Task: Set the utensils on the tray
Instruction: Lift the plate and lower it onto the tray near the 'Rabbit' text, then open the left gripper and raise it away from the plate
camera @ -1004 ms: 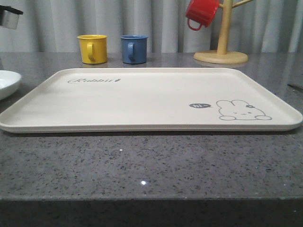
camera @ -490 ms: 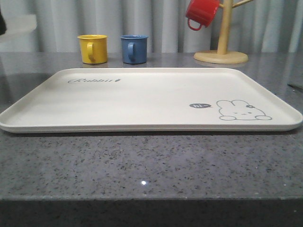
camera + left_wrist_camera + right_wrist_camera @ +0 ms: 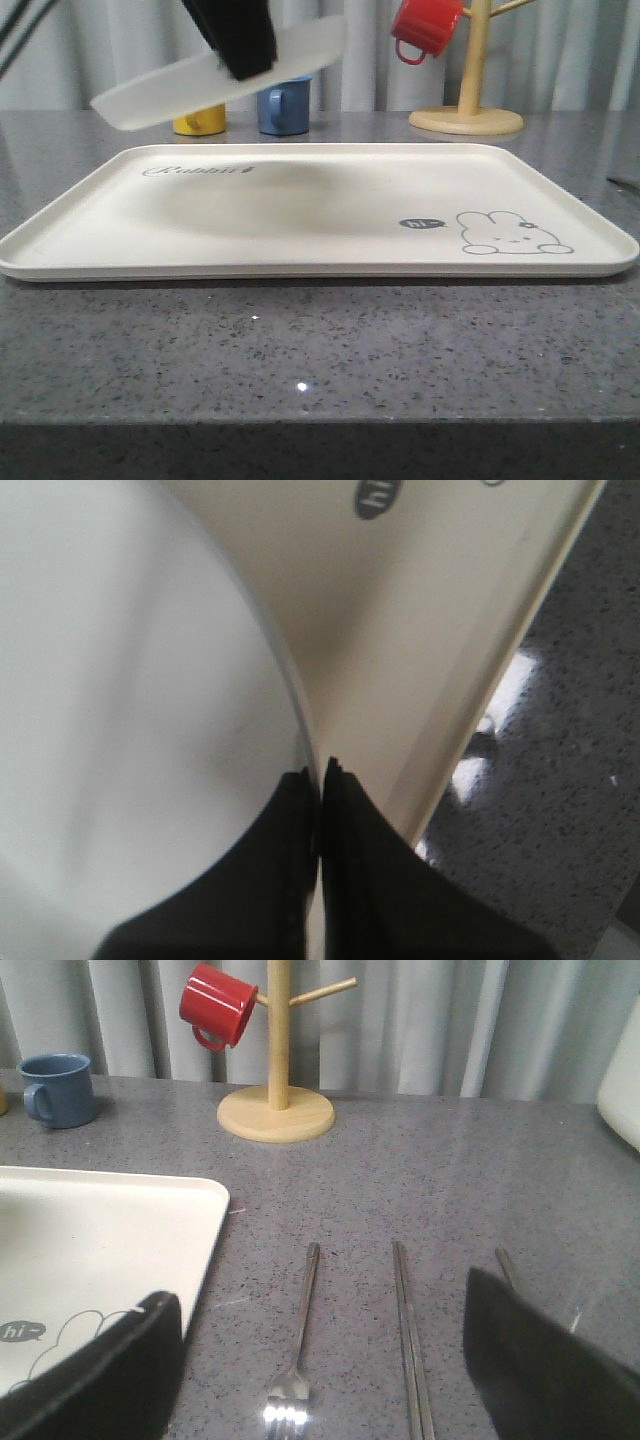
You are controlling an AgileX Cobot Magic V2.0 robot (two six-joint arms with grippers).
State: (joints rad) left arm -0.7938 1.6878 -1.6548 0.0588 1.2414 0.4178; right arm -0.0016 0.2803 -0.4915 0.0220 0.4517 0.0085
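My left gripper is shut on the rim of the round white plate and holds it tilted in the air above the back left part of the cream tray. In the left wrist view the fingertips pinch the plate's edge over the tray. My right gripper stands open above the counter to the right of the tray. Below it lie the fork and the chopsticks. A third thin metal handle is mostly hidden behind one finger.
A yellow mug and a blue mug stand behind the tray, partly hidden by the plate. A red mug hangs on a wooden mug tree at the back right. The grey counter's front edge is close.
The plate, which lay on the counter left of the tray a second ago, has been lifted and carried right; it now hangs over the tray with a shadow beneath it.
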